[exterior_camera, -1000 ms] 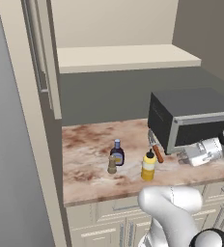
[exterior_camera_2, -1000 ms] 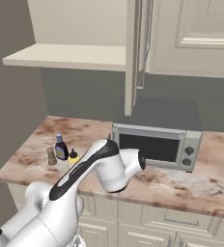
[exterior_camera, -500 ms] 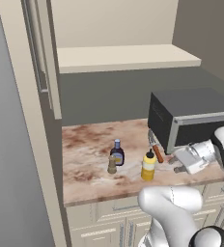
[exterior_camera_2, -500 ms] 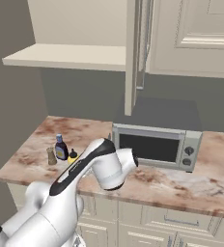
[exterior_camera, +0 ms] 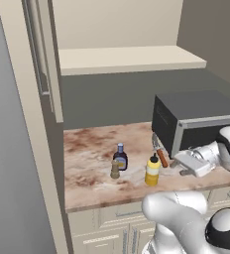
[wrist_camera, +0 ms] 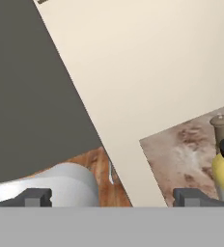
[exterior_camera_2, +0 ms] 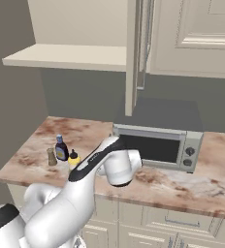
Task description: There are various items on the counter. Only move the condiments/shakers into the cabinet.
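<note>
Swinging lower beside the microwave [exterior_camera: 194,119], my claw [exterior_camera: 190,163] hangs open, empty. Yellow squeeze bottle [exterior_camera: 152,170] stands on the bench [exterior_camera: 89,158] just left; I should approach level, straddling it.

Arm rises from lower right in left base view, white links with dark joints, elbow bent low, forearm reaching up and right. Gripper [exterior_camera: 186,166] at right side, pointing left, roughly level. Jaws wide apart, nothing between them. In hand view, two dark fingertips [wrist_camera: 33,197] stand far apart at bottom edge, view rolled. In right base view, arm sweeps from lower left up to rounded wrist near centre.
</note>
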